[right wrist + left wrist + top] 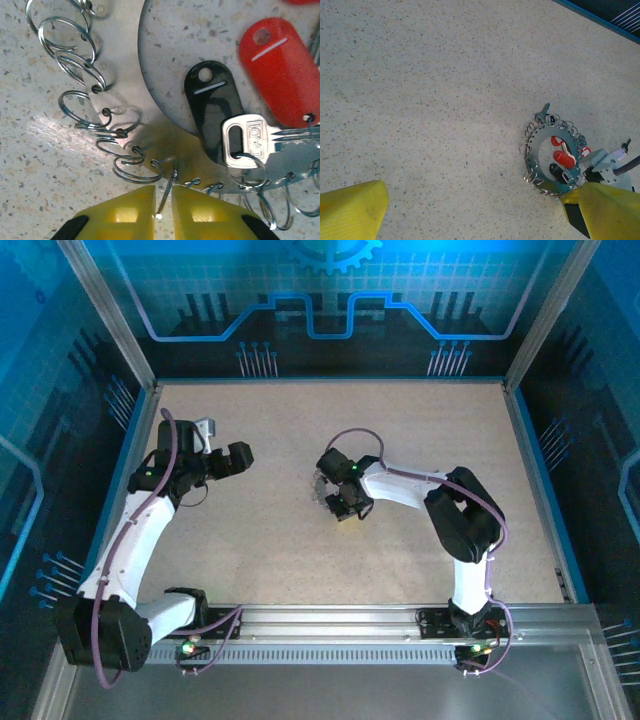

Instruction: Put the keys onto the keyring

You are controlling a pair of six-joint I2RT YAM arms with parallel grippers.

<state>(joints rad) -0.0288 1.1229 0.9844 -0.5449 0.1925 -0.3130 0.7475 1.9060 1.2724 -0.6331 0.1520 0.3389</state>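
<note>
though barely apart, right claw (162, 201) not yet tight on a wire ring (169, 186); left claw (475, 194) wide apart

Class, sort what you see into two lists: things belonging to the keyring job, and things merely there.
Job: flat grey metal ring plate; silver metal key; red plastic tag; black plastic tag; thin wire ring between the right gripper's fingers.
Merely there: speckled beige table; blue patterned back wall.
</note>
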